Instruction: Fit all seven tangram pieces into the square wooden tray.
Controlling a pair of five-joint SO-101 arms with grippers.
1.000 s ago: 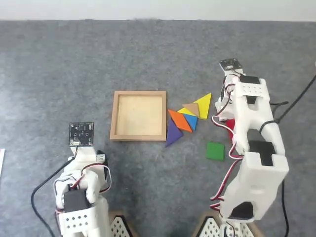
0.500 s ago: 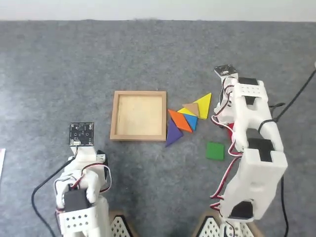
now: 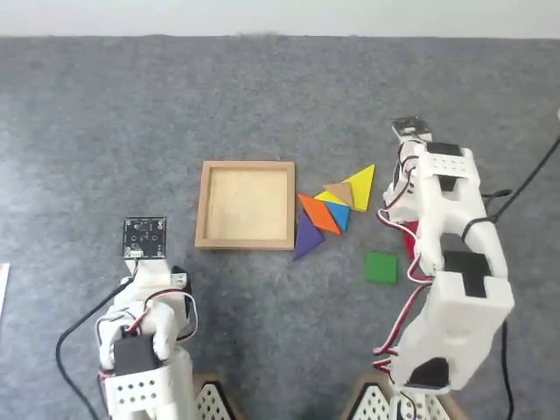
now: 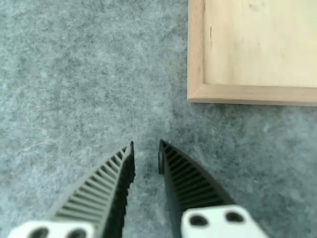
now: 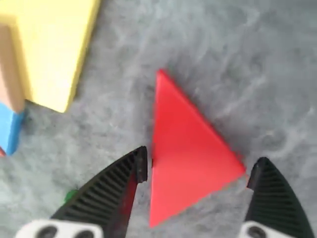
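ok, high view: the square wooden tray [image 3: 245,164] sits on the grey surface [image 3: 105,114] with no piece in it yet. just to its right is a cluster of touching pieces: orange parallelogram [image 3: 317,214], purple triangle [image 3: 306,238], blue piece [image 3: 339,215], tan piece [image 3: 338,192], yellow triangle [image 3: 361,185]. the green square [image 3: 381,267] lies apart from them, nearer the arm bases. the right arm [image 3: 446,245] hangs over the spot right of the cluster, and a sliver of the red triangle [image 3: 406,223] pokes out from under it. the left arm [image 3: 144,324] is near the tray's corner, well apart from every piece. left wrist view: the left hand [image 4: 146,146] points at bare surface just short of the tray's corner, tips a narrow gap apart, nothing between them. right wrist view: the right hand [image 5: 200,158] is spread wide and straddles the red triangle, which lies flat. one fingertip is just beside its long edge, the other just beside the opposite corner; can't tell if either touches. my read: closing pinches edge against corner, so the piece may twist. the tray lies beyond the cluster from here, so the carry must clear those pieces. the right arm is clearly the nearer one.
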